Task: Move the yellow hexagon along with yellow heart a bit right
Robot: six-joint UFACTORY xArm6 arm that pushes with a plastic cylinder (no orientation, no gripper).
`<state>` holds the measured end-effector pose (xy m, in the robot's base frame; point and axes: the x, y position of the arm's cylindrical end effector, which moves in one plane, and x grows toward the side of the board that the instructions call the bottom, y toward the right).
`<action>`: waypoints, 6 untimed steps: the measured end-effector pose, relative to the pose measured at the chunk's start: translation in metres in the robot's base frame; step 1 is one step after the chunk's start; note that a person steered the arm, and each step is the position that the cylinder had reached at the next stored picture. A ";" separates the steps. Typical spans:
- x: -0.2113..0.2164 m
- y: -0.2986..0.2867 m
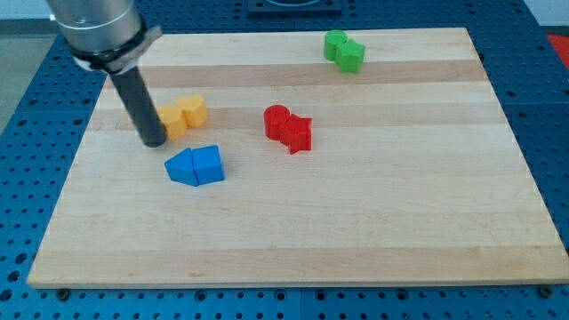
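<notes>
Two yellow blocks sit touching at the board's upper left: one (172,120) on the left, partly hidden by my rod, and one (193,109) to its right. The left one is the hexagon and the right one the heart. My tip (154,140) rests on the board just left of and slightly below the left yellow block, touching or nearly touching it.
Two blue blocks (196,166) lie joined just below the yellow pair. Two red blocks (288,128) sit near the board's middle. Two green blocks (344,50) sit near the top edge. The wooden board (356,231) lies on a blue perforated table.
</notes>
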<state>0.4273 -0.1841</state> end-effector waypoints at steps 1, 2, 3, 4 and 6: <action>0.000 -0.012; -0.009 -0.037; -0.025 -0.037; -0.032 -0.005; -0.032 0.004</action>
